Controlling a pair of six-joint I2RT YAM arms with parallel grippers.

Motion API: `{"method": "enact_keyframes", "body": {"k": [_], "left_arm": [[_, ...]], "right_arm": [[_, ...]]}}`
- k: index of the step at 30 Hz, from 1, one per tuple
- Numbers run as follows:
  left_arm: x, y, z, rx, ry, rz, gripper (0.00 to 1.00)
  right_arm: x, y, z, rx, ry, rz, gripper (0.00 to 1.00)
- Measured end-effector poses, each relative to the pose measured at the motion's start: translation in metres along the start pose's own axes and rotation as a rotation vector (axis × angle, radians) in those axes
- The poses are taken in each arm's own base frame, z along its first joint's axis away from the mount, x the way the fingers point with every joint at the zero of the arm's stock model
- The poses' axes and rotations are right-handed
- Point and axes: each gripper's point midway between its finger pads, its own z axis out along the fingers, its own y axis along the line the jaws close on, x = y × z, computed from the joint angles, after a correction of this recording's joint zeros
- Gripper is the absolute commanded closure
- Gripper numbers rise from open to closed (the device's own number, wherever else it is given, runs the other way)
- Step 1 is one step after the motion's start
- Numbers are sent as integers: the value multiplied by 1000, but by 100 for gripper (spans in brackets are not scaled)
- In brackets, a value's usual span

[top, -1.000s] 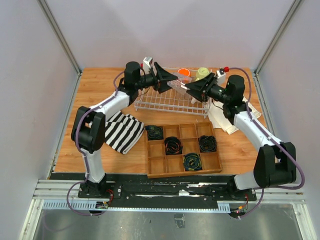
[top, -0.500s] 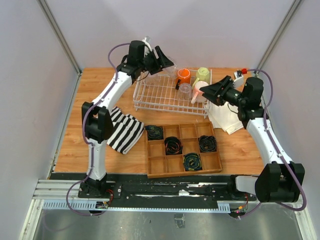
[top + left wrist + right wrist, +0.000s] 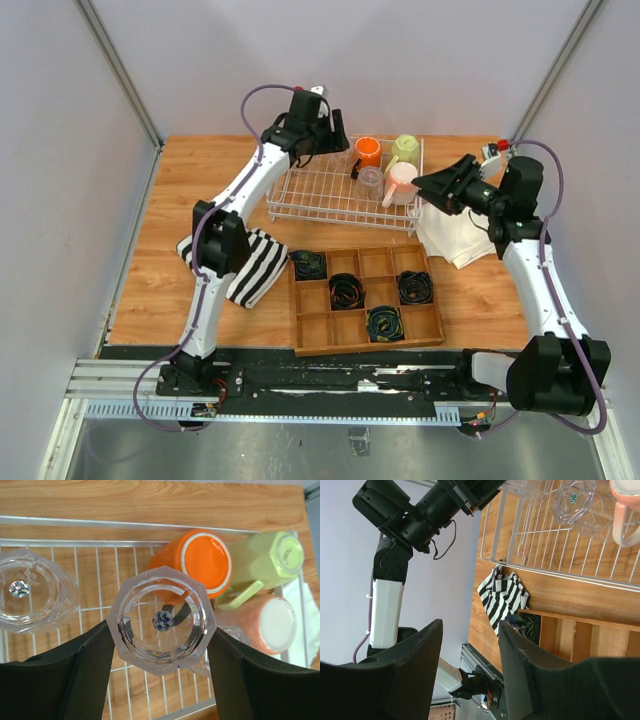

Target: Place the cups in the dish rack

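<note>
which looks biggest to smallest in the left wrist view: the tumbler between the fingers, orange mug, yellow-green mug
1. tumbler, largest, but nearest the camera
2. orange mug
3. yellow-green mug; these two look nearly alike, so order unsure

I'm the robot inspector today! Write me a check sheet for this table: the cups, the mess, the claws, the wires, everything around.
Surface: wooden table, no spills seen.
Job's things: white wire dish rack holds orange mug, pale yellow-green mug, white-pink mug, clear tumbler beside the mugs, and clear tumbler further left; a third clear tumbler is held above it.
Clutter: black-and-white striped cloth, white cloth, wooden compartment tray with black cable coils.
Grippers: left gripper shut on the third clear tumbler; right gripper open, empty.
Cables: purple arm cables loop clear of the rack.
Surroundings: pale walls, metal rail at the near edge.
</note>
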Motion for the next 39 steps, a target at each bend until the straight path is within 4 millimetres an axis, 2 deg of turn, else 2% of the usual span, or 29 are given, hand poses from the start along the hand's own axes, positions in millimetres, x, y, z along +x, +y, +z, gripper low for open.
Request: {"method": "enact_keyframes", "body": {"k": [4,9,13,20,27,32,35,39], "left_arm": [[6,6,3,-58,-3,64,99],[4,17,4,-133,-25,131,99],[2,27,13,-186,-45,171,100],[20,48,29,-267,-15,231,99],[33,55,40,-274,11,246,92],[36,53,43,-260,17,245,78],[37,50,44,-246,19,244,61],[37,47,45,-228,18,244,48]], "right_arm": [[-4,2,-9,-2,-16,-8,51],[-7,3,-15,-2,-30,-10,51],[-8,2,-17,0,-33,-7,51],[-8,1,-18,2,-30,-7,51],[-7,0,-18,1,-27,-13,51],[-7,-1,-17,1,-24,-16,51],[-7,-1,-17,1,-23,-18,51],[-7,-2,-17,3,-22,-17,51]]}}
